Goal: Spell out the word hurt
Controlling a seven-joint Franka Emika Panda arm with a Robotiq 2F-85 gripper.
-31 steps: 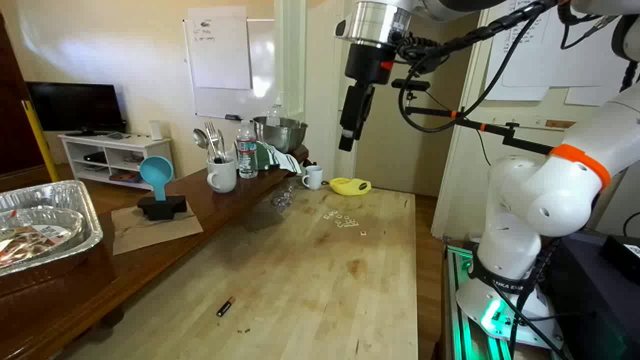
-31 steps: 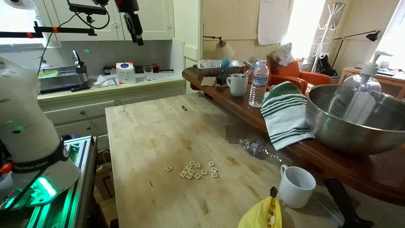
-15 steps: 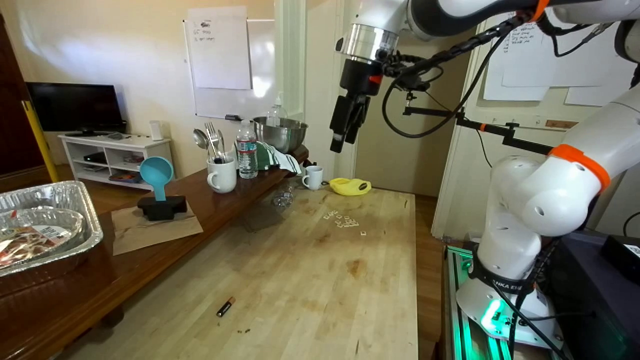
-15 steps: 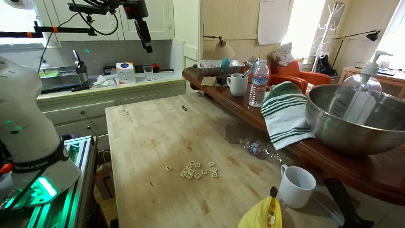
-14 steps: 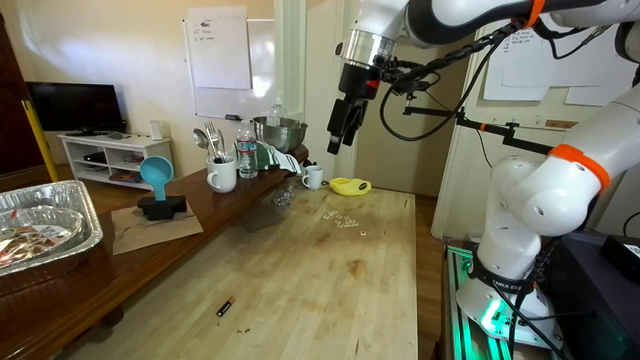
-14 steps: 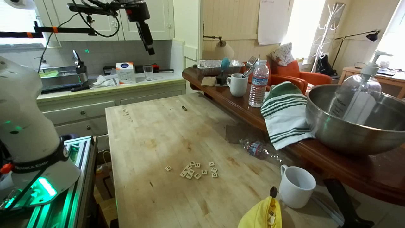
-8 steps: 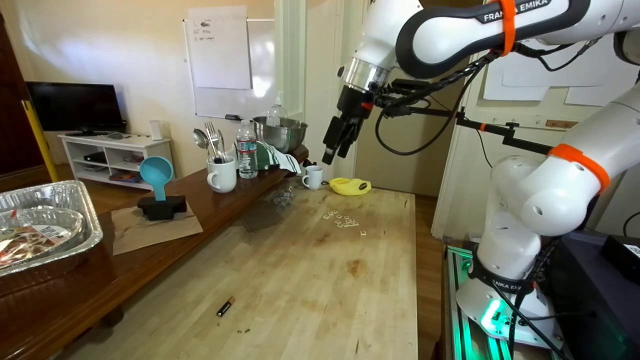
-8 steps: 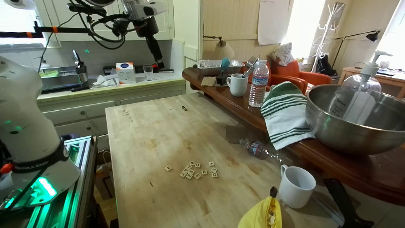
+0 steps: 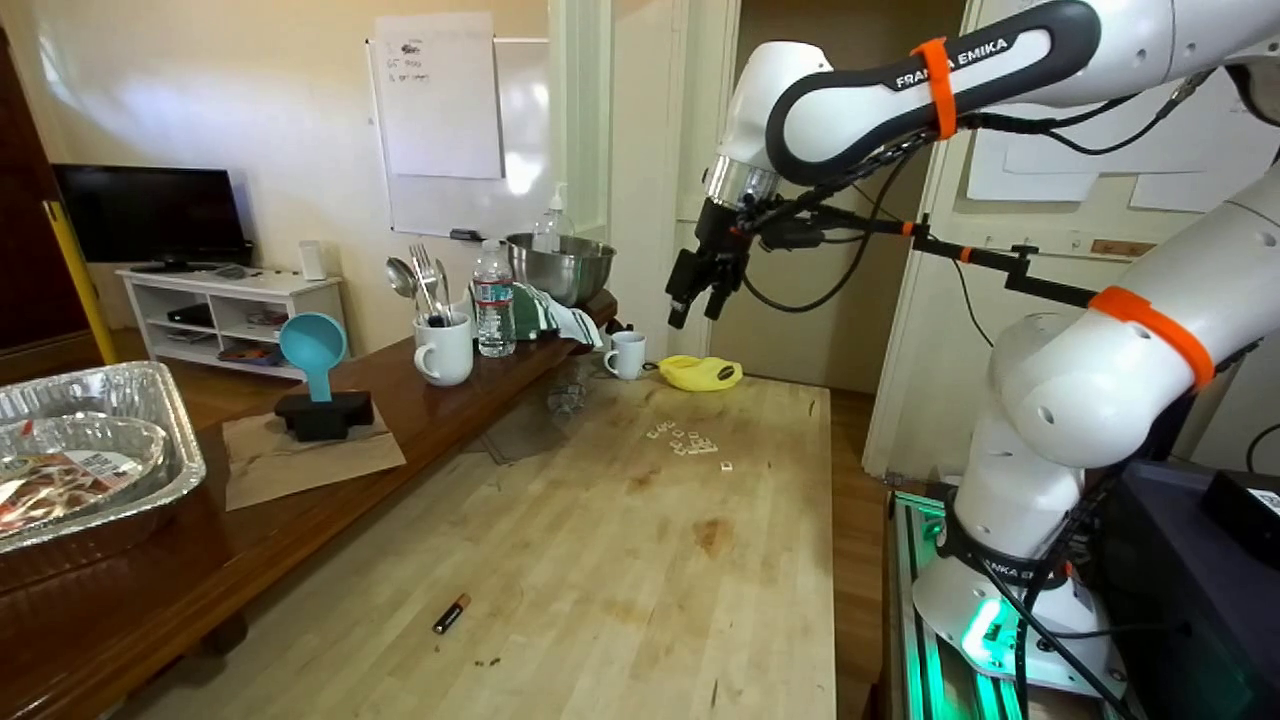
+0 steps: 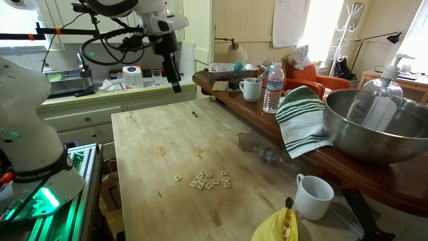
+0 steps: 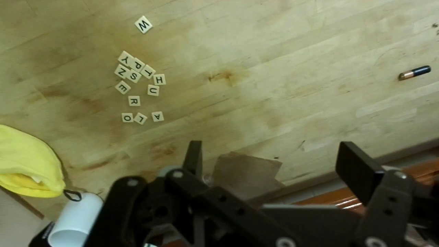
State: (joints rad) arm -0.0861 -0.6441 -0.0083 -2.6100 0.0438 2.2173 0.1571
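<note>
"Thirteen letter tiles (image 11: 133, 75) on the table (image 11: 291, 85), upper left of the wrist view, yeah?"

"Yep, all face up. W (image 11: 143, 24) sits alone at the top, rest scattered below it."

"And H (image 11: 159, 79), U (image 11: 153, 90), R (image 11: 134, 101), T (image 11: 148, 71)?"

"Same group. H is just right of T and a bit lower, U just under H, R lower again and further left."

"Gripper (image 11: 269, 151)?"

"Fingers (image 11: 358, 171) apart, wide gap, table showing between them, bottom of the wrist view. In both exterior views it's raised above the table, pointing down at a tilt, well apart from the tiles."

"Other stuff, quick."

"Battery (image 11: 414, 72) at the right side, yellow bag (image 11: 31, 154) at the left edge, white mug (image 11: 78, 212) lower left, next to the bag. In an exterior view, steel bowl (image 10: 367, 145) on the right, striped towel (image 10: 302, 124) left of it."
</note>
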